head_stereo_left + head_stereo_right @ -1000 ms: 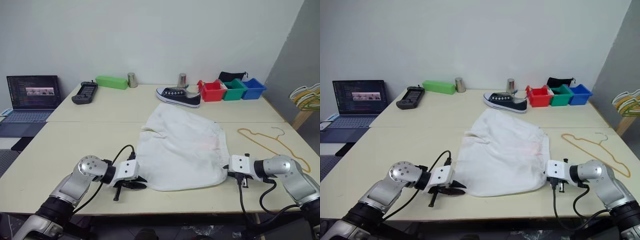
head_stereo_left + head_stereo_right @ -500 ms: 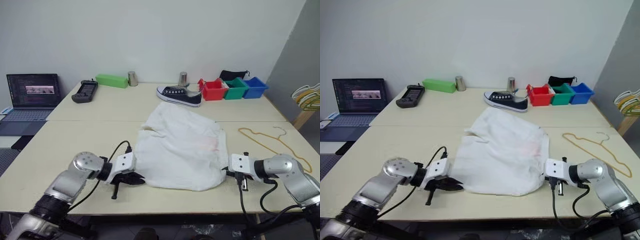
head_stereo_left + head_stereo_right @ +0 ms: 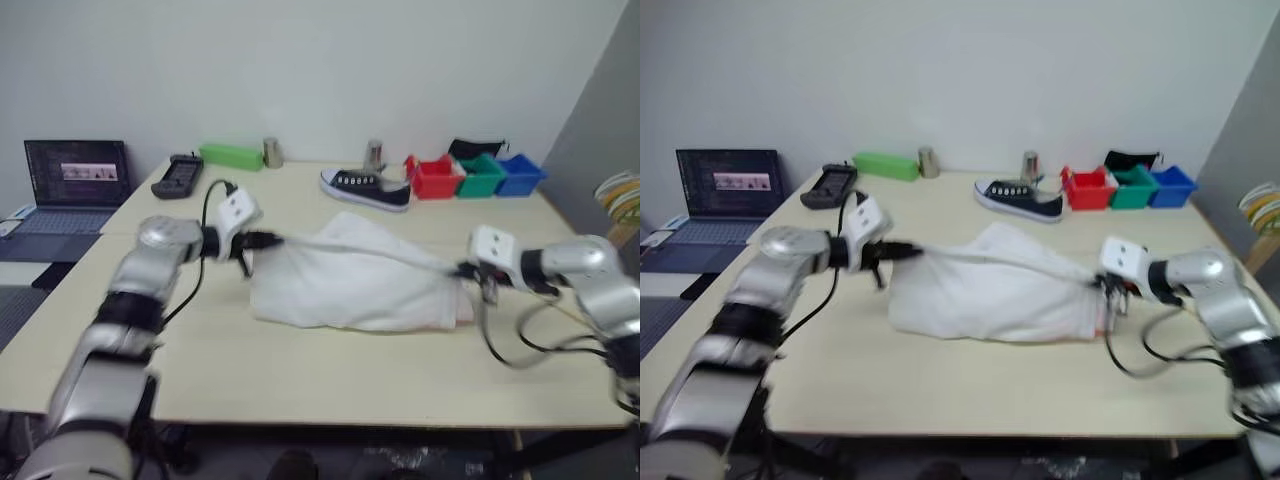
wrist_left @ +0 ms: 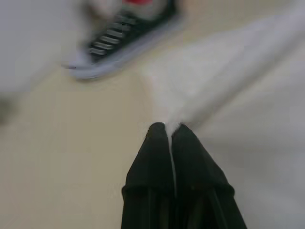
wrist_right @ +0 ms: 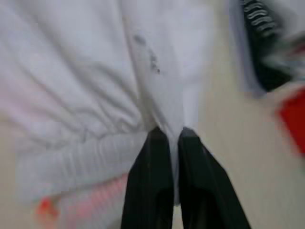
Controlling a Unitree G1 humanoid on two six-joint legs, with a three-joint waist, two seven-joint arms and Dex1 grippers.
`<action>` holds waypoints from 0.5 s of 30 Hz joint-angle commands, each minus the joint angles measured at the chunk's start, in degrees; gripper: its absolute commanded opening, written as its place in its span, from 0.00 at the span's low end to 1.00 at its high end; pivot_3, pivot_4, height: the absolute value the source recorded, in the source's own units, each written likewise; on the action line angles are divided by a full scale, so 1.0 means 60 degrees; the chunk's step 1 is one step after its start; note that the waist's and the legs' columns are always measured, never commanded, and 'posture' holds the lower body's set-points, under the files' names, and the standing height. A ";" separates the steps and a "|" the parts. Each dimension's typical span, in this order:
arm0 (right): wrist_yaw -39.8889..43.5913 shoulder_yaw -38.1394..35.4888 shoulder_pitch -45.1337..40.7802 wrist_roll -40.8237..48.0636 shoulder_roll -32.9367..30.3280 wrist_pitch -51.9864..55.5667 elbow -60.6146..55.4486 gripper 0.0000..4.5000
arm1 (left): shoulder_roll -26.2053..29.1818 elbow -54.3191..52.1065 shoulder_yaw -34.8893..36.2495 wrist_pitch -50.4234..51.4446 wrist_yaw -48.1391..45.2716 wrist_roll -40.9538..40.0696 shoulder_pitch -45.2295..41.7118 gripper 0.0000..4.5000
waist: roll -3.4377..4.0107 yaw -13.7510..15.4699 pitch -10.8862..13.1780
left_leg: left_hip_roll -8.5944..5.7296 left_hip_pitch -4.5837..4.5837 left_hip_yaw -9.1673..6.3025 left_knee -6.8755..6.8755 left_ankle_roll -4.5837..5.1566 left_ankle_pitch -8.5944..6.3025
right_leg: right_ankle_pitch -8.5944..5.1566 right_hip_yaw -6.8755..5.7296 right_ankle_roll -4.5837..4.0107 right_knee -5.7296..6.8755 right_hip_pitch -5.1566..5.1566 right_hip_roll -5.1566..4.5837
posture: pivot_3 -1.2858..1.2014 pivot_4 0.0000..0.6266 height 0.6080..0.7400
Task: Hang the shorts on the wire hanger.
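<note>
Soft, even room light fills the scene, bright without glare; the pale wall and the desk (image 3: 330, 370) are evenly lit. Shadows are weak: a faint one lies under the shorts (image 3: 350, 285) along their near edge. Both head views are smeared by motion blur, so arms, the shoe (image 3: 365, 188) and the bins (image 3: 475, 177) have soft outlines. The laptop (image 3: 75, 178) screen glows darker than its surroundings. In the wrist views the black fingers (image 4: 157, 162) are fairly sharp, while the cloth and shoe beyond them are streaked and out of focus.
</note>
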 commanded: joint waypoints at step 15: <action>-0.3856 0.0239 0.2771 -0.1106 0.0846 -0.2281 -0.1433 0.01 | 0.1238 -0.1084 -0.0324 -0.2373 -0.0556 0.0656 0.2152 0.00 | -0.0010 0.0789 -0.0205 | -0.0059 -0.0109 0.0240 -0.0140 -0.0214 -0.0028 | -0.0001 -0.0341 0.0001 -0.0091 -0.0147 -0.0202 | 0.68 0.00 1.00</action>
